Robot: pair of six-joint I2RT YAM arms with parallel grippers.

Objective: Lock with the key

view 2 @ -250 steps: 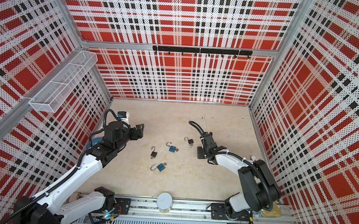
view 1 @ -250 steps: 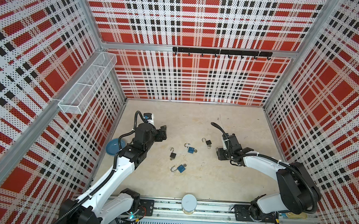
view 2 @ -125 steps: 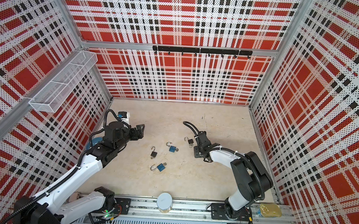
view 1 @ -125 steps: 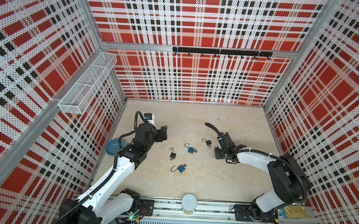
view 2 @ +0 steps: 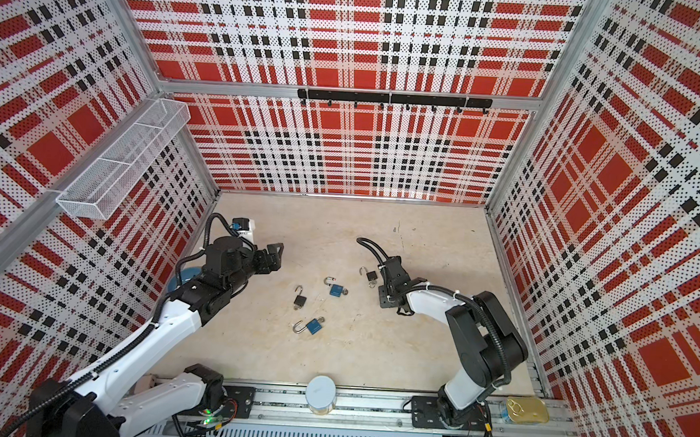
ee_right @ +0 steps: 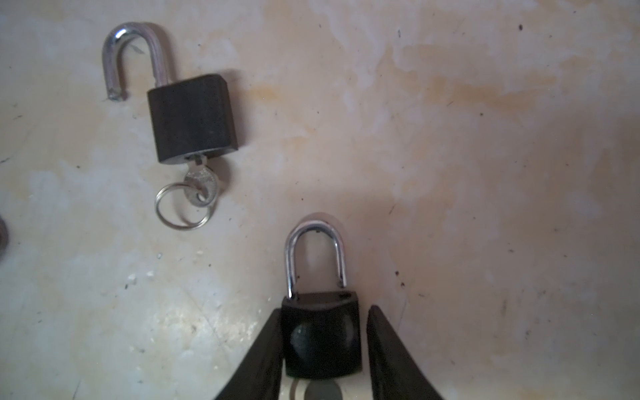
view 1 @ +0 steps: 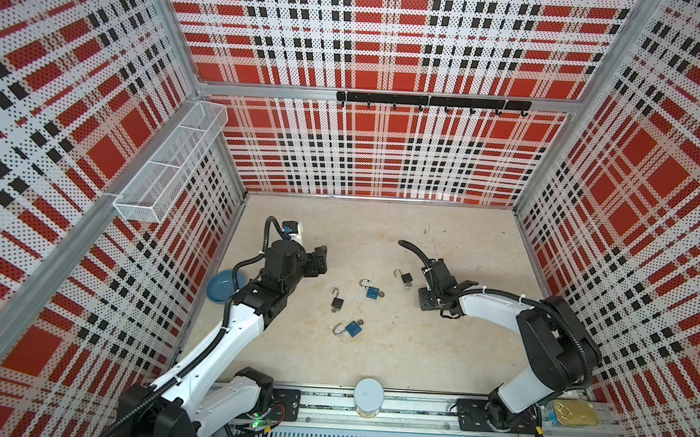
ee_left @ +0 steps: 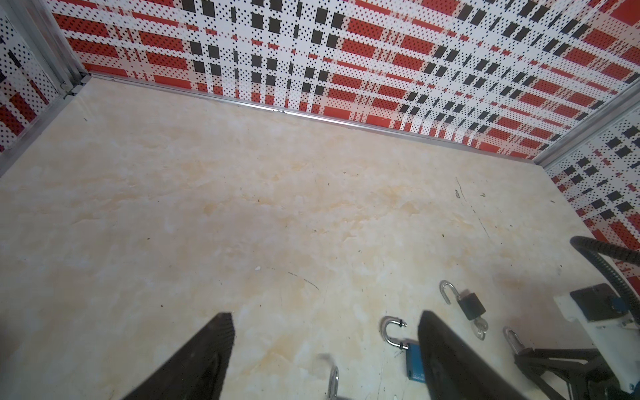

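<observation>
Black padlock (ee_right: 320, 336) lies flat on the desk (view 1: 372, 375), nearer the right edge than the left and about midway between the far and near edges. It is hidden under the arm in both top views and plain in the right wrist view. Its shackle (ee_right: 315, 249) arches over the body with the free leg just above its hole, not pushed home, so I judge nothing is locked yet. The right gripper (ee_right: 324, 310) straddles the body with jaws narrow: one finger touches a side and a sliver of desk shows beside the other, so I cannot tell whether it truly clamps. A pale metal shape below the body, cut off by the frame, may be its key. Just beside lies a second black padlock (ee_right: 192, 117), shackle swung open, key (ee_right: 201, 180) and ring in the keyway. Toward the middle lie a far blue padlock (view 1: 371, 290), a near blue padlock (view 1: 353, 328) and a third black padlock (view 1: 337, 303), all open. The left gripper (ee_left: 323, 320) hovers wide and empty over the left half. What seems left is everything that matters — pressing the shackle in and turning the key.
</observation>
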